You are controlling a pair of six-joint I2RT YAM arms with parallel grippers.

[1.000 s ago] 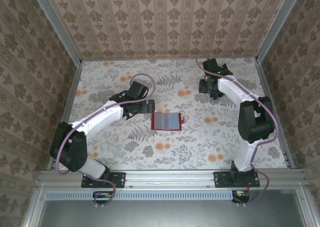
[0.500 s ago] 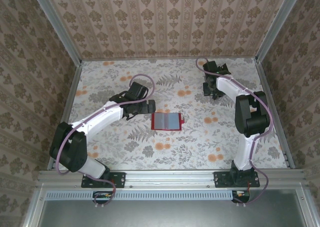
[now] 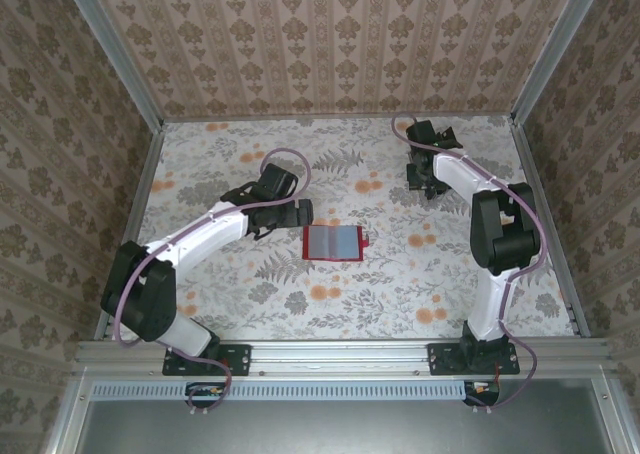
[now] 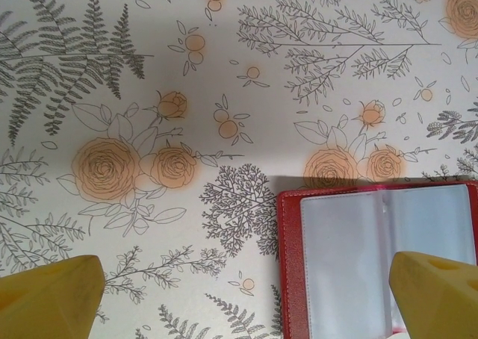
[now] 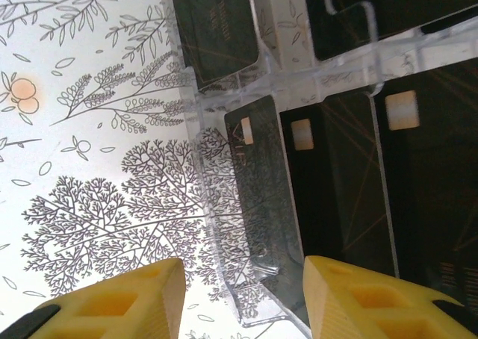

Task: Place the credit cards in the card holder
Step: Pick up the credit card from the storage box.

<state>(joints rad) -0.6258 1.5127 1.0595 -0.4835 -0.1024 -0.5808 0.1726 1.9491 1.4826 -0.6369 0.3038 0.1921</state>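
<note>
Right gripper [image 5: 239,300], table's far right: fingers [image 5: 358,294] half apart astride end card [image 5: 258,175] in clear rack [image 5: 216,234], nothing pinched. Risk: pinch catches rack wall, drags rack. Left gripper [image 4: 243,294] wide open, empty, beside wallet [image 4: 351,257], table centre.

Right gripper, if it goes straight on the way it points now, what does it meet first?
Most likely the near edge of the clear plastic card rack, which lies between the open fingers of the right gripper, then the black card in it. Depth is unclear.
</note>
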